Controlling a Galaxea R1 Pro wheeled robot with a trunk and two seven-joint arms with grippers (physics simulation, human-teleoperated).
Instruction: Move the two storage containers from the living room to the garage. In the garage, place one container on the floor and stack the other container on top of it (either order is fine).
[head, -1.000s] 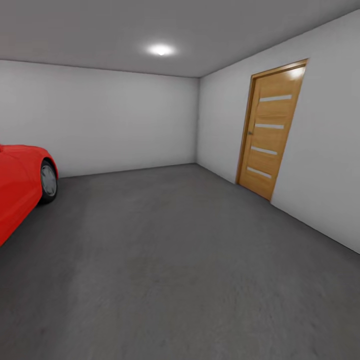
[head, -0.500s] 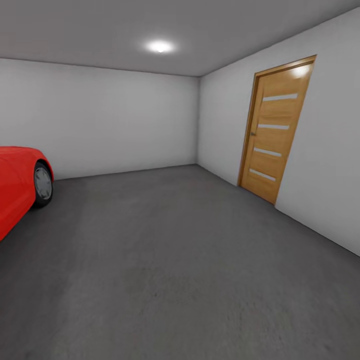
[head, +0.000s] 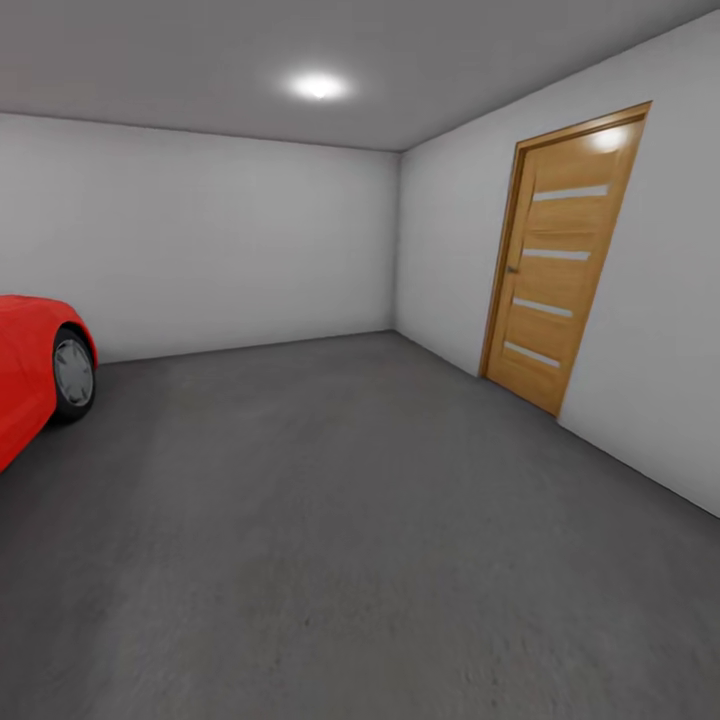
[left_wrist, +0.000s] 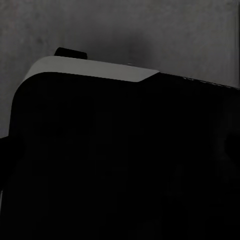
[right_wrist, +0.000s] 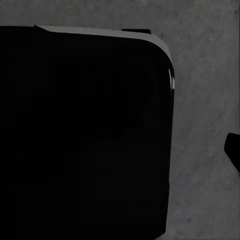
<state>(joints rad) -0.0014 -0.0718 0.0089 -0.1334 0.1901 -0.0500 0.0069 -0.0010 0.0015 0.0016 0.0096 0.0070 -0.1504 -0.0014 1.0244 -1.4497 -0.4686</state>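
In the garage, no containers in sight, task barely started by the look of it.
Nearest, bare grey floor (head: 360, 560); red car (head: 35, 365) at 9 o'clock, wooden door (head: 565, 265) at 2 o'clock, white back wall beyond. Jaws' state can't be told. Judged: both tubs yet to be fetched and stacked.

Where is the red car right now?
In the head view the red car is at the left edge, parked on the grey floor near the back wall.
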